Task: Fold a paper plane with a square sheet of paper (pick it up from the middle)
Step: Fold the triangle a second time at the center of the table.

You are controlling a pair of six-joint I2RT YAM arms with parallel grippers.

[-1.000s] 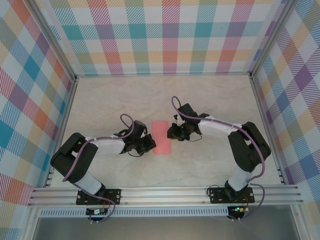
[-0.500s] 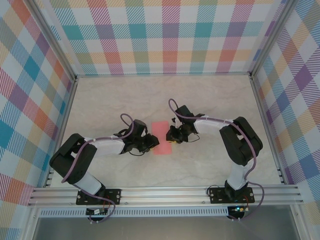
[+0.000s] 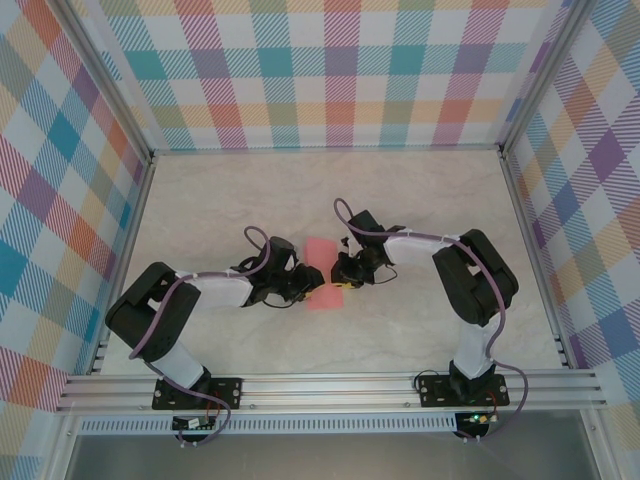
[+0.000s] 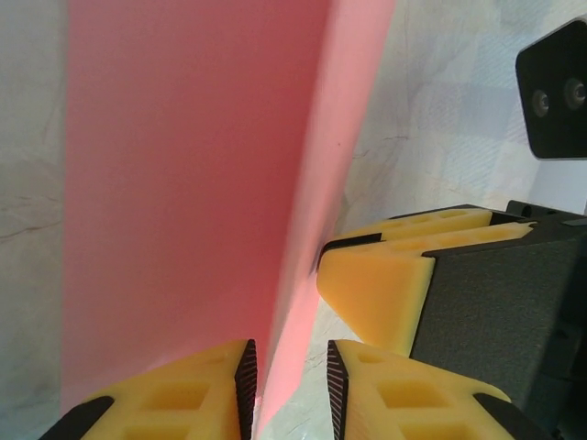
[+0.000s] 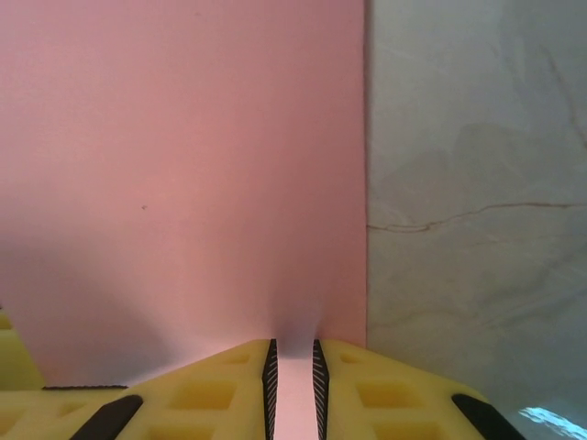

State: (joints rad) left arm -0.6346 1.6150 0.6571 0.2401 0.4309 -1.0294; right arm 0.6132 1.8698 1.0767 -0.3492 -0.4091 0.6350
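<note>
Already the sheet of paper [image 3: 322, 262] is no longer looking like a flat square: it is lying near the middle of the table [image 3: 200, 200] as a narrow pink strip, between the two arms. From the left wrist view one long side of it is rising up from the table like a leaning wall, so a lengthwise fold seems to be in work and, I think, is not yet pressed flat. The right gripper [image 5: 293, 376] is standing part open over the near edge of the paper, with the pink layer showing between its yellow fingers but not pinched. The left gripper [image 4: 292, 385] is standing a little open; the raised edge is passing through the gap between its fingers, and it is not looking clamped there. As I am judging it, the task is only at an early stage: no pointed nose, no slanted corner folds and no wings are showing on the strip. What is remaining is to flatten this fold, then to make the nose and the wings
</note>
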